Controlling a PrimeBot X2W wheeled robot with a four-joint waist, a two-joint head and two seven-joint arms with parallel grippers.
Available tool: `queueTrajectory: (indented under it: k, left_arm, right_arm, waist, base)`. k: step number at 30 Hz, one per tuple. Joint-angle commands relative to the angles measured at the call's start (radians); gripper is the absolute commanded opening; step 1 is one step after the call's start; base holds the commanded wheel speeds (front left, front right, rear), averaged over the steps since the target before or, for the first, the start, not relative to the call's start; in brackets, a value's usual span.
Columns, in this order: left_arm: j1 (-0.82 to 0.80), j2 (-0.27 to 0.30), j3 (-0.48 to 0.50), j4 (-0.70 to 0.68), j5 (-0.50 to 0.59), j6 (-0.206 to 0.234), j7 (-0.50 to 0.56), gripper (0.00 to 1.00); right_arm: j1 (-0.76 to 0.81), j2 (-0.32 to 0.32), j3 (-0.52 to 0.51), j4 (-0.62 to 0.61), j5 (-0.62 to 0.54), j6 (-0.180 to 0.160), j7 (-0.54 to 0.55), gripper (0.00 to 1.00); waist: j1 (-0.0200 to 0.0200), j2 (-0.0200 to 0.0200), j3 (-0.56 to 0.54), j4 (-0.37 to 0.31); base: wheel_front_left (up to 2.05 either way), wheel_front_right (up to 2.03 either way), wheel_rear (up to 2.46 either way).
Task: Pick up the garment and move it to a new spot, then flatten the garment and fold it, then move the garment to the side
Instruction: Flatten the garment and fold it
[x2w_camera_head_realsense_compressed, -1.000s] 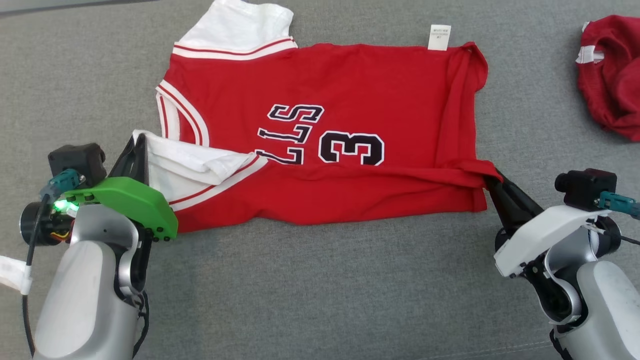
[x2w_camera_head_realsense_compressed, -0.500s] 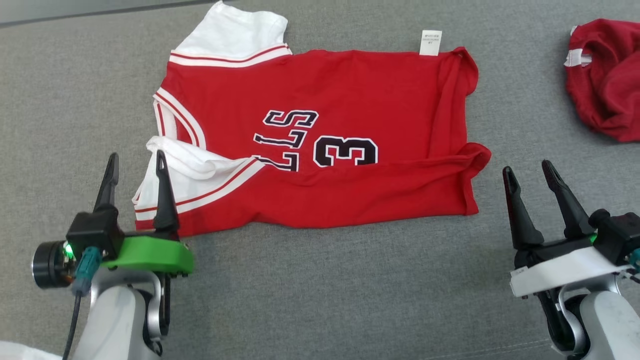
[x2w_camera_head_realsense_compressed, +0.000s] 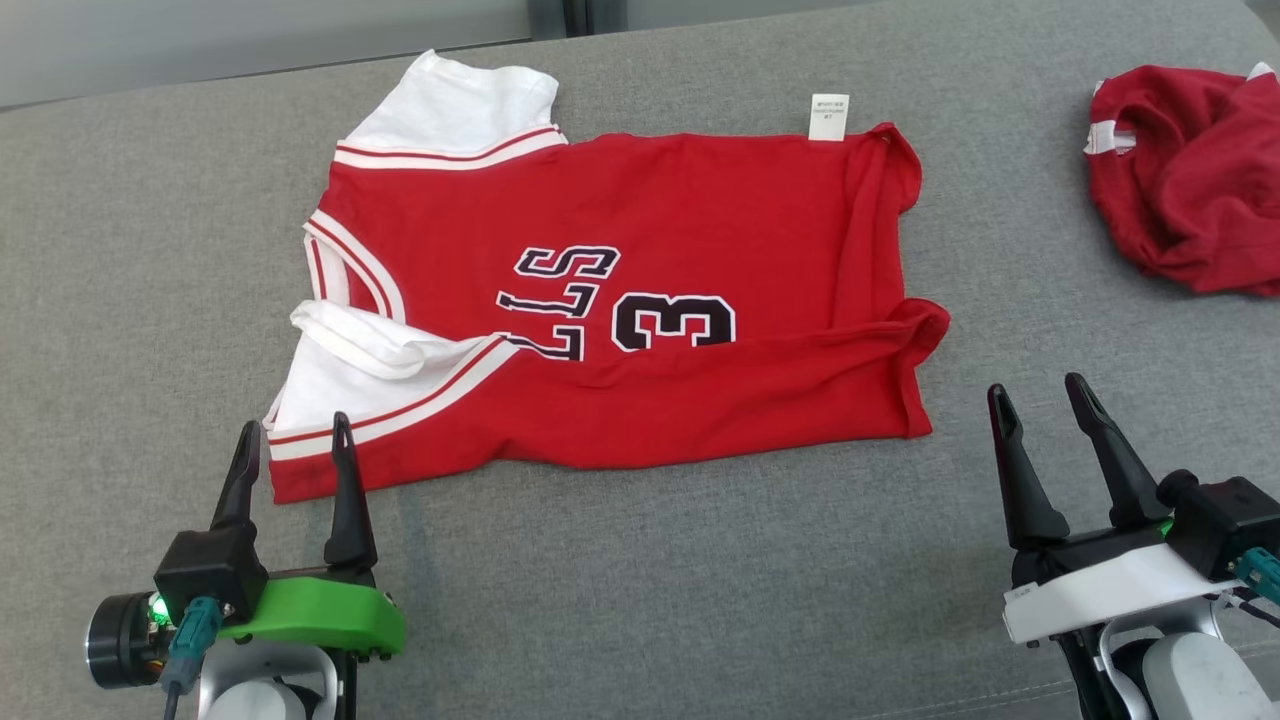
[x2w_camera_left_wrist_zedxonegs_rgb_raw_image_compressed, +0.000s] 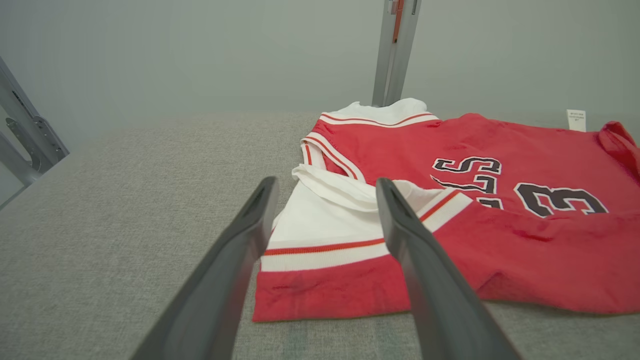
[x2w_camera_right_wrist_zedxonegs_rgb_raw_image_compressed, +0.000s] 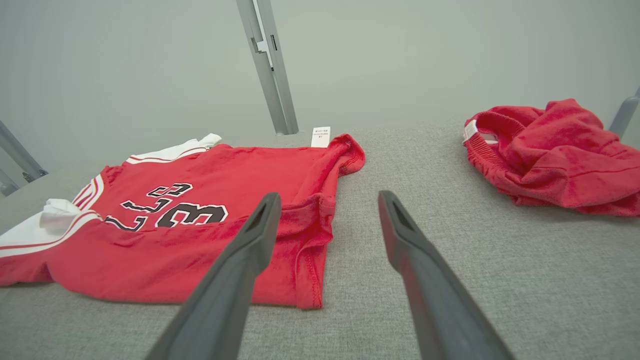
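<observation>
On table (x2w_camera_head_realsense_compressed: 650, 570), one red jersey (x2w_camera_head_realsense_compressed: 700, 210), one crumpled red garment (x2w_camera_head_realsense_compressed: 1190, 200) apart, left gripper (x2w_camera_head_realsense_compressed: 296, 421), right gripper (x2w_camera_head_realsense_compressed: 1035, 383), four fingers (x2w_camera_head_realsense_compressed: 347, 490) wide, empty.

The left end effector (x2w_camera_head_realsense_compressed: 296, 422) has two long, dark, tapering fingers (x2w_camera_head_realsense_compressed: 350, 500) set in a black block (x2w_camera_head_realsense_compressed: 210, 575). The block is seated on a bright green cover (x2w_camera_head_realsense_compressed: 310, 612) with small dark screws (x2w_camera_head_realsense_compressed: 375, 655) along its edge. Beside it are a black cylindrical camera (x2w_camera_head_realsense_compressed: 115, 655) with a glowing green light (x2w_camera_head_realsense_compressed: 155, 607) and a teal connector (x2w_camera_head_realsense_compressed: 195, 625) trailing a dark cable (x2w_camera_head_realsense_compressed: 165, 700). The right end effector (x2w_camera_head_realsense_compressed: 1035, 385) has the same dark fingers on a white cover (x2w_camera_head_realsense_compressed: 1100, 590), with a black camera housing (x2w_camera_head_realsense_compressed: 1215, 510), a teal plug (x2w_camera_head_realsense_compressed: 1258, 572) and a silver-grey wrist (x2w_camera_head_realsense_compressed: 1190, 680). Close up, each finger is matte charcoal with a shallow groove (x2w_camera_right_wrist_zedxonegs_rgb_raw_image_compressed: 397, 215) near its tip.
</observation>
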Motion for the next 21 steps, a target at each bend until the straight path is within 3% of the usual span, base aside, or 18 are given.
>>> queueTrajectory:
  k: [1,11,18,19,20,21]
  left_arm:
    - [-0.004,0.008,-0.002,0.006,-0.011,-0.005,0.008,1.00]
    - [-0.102,0.000,0.009,0.206,-0.087,-0.056,0.069,1.00]
    - [-0.143,-0.025,0.014,0.328,-0.153,-0.094,0.100,1.00]
    - [-0.149,-0.024,0.010,0.342,-0.151,-0.098,0.111,0.87]
    - [-0.151,-0.029,0.009,0.352,-0.162,-0.105,0.115,0.38]
    - [-0.153,-0.034,0.008,0.362,-0.175,-0.115,0.125,0.00]
  right_arm:
    - [-0.004,-0.002,0.003,0.001,-0.002,0.000,0.009,1.00]
    - [-0.102,-0.038,0.099,0.172,0.026,0.000,0.008,1.00]
    - [-0.194,-0.025,0.162,0.338,0.068,0.000,-0.007,1.00]
    - [-0.204,-0.022,0.168,0.359,0.078,0.000,-0.008,1.00]
    - [-0.212,-0.023,0.175,0.377,0.083,0.000,-0.008,0.64]
    - [-0.220,-0.023,0.184,0.395,0.093,0.000,-0.007,0.35]
  waist:
    - [0.0001,0.0000,0.009,0.003]
    - [0.0001,0.0000,0.082,0.012]
    - [0.0001,0.0000,0.100,0.018]
    - [0.0001,0.0000,0.099,0.019]
    - [0.0001,0.0000,0.097,0.020]
    - [0.0001,0.0000,0.094,0.022]
  base:
    - [0.00,0.00,0.00]
    - [0.00,0.00,0.00]
    - [0.00,0.00,0.00]
    - [0.00,0.00,0.00]
    - [0.00,0.00,0.00]
    - [0.00,0.00,0.00]
